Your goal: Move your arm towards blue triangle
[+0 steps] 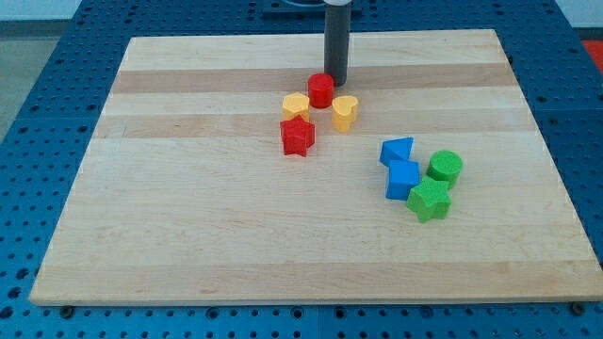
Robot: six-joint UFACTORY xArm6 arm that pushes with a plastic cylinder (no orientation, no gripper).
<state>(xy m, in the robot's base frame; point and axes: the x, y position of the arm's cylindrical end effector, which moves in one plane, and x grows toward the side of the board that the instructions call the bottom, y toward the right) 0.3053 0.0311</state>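
No claw is fitted, so there is no spread or pinch to report; the arm ends in a dark rod. My tip point(337, 81) rests on the bench point(188, 235) near the view's top, just beside the red cylinder point(321, 90) on its right, seemingly touching or nearly so.

Below that cylinder sit a yellow block point(296, 105), of a shape I cannot make out with certainty, a yellow heart point(345, 112) and a red star point(298, 137), closely grouped.

The blue triangle point(397, 151) lies well apart from my tip, toward the view's lower right. It touches the blue cube point(403, 179) below it; the green cylinder point(445, 168) and green star point(431, 200) crowd the same group.

Risks, in my judgement:
- A straight line to the triangle passes close by the yellow heart; clipping it would scatter that cluster.
- Overshoot on arrival would shove the triangle into the blue cube and the green blocks.
- Approach from the view's top right looks safest.
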